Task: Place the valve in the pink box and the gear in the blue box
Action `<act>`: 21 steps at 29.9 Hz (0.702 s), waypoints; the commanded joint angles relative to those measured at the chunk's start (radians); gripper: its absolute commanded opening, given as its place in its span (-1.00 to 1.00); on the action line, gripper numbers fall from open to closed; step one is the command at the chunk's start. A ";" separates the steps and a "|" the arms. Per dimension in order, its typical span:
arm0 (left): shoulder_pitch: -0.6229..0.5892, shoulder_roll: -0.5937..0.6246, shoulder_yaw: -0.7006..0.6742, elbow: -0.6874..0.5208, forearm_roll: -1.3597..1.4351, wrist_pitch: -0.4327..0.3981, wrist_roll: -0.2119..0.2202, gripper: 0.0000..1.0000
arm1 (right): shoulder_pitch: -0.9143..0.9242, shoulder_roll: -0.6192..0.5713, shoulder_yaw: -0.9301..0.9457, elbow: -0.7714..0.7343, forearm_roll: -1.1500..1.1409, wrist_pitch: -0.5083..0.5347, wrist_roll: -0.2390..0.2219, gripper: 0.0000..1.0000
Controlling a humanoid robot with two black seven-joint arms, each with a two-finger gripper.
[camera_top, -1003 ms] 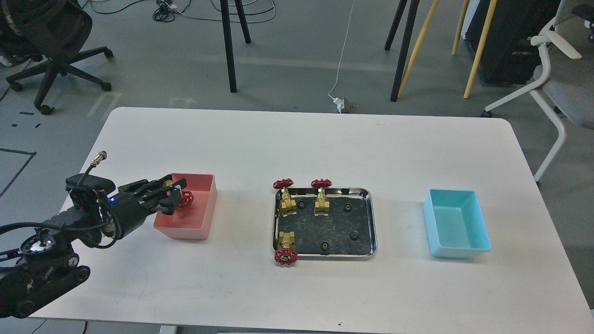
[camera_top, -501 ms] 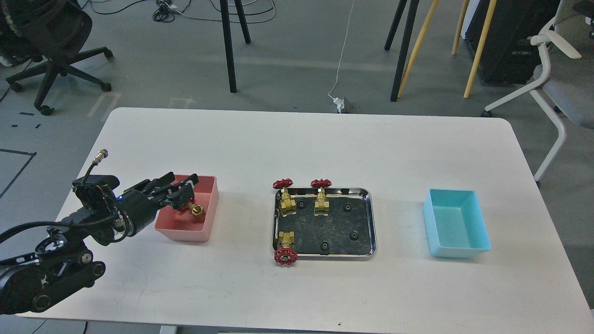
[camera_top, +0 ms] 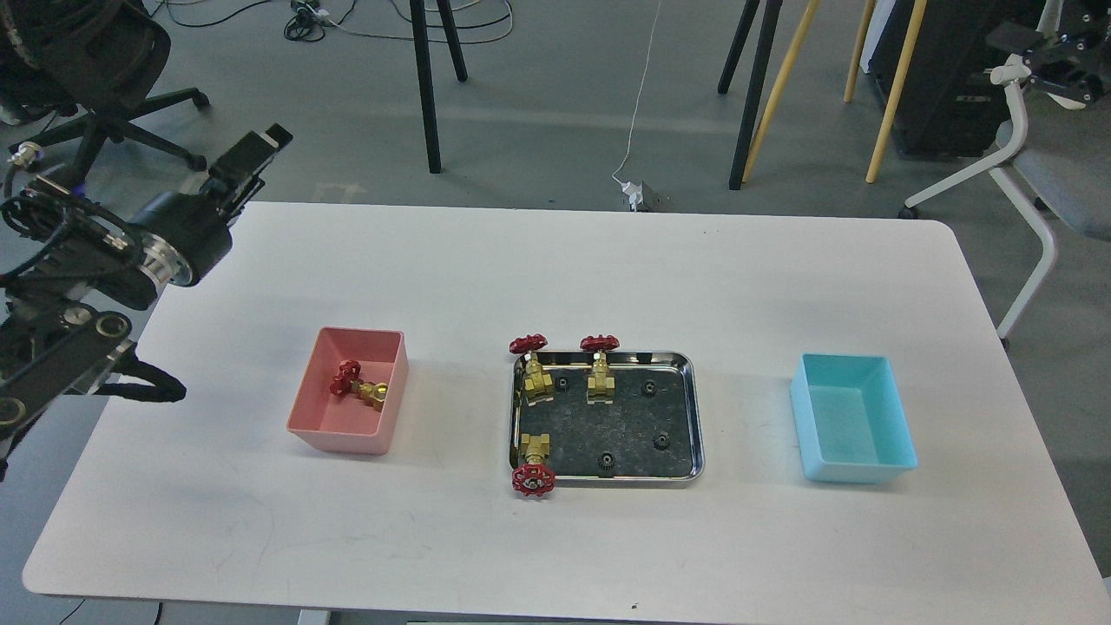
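One valve lies on its side in the pink box, red handwheel to the left. Three more valves sit at the steel tray: two lying at its back left, one lying at its front left with the handwheel over the rim. Several black gears lie in the tray, one at the front. The blue box is empty at the right. My left gripper is raised over the table's far left corner, empty, its fingers not told apart. A black part at the top right looks like my right gripper.
The white table carries only the two boxes and the tray. Office chairs stand behind the left corner and at the right. Stand legs and cables are on the floor behind the table.
My left gripper let go of the valve, which now lies in the pink box. The left arm lifted and pulled back to the far left. A black part came in at the top right.
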 commanded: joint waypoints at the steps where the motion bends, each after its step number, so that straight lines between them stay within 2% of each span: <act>1: -0.069 0.037 -0.096 0.006 -0.131 -0.131 0.015 0.95 | -0.008 0.054 -0.015 0.061 -0.154 0.000 0.001 0.96; 9: -0.233 0.103 -0.098 0.027 -0.177 -0.136 0.021 0.95 | -0.002 0.128 -0.216 0.256 -0.428 0.000 0.007 0.97; 14: -0.280 0.123 -0.101 0.045 -0.177 -0.103 0.021 0.95 | -0.001 0.238 -0.317 0.285 -0.629 0.000 0.015 0.97; 21: -0.305 0.140 -0.102 0.067 -0.179 -0.100 0.020 0.95 | 0.025 0.341 -0.495 0.284 -0.791 0.000 0.076 0.96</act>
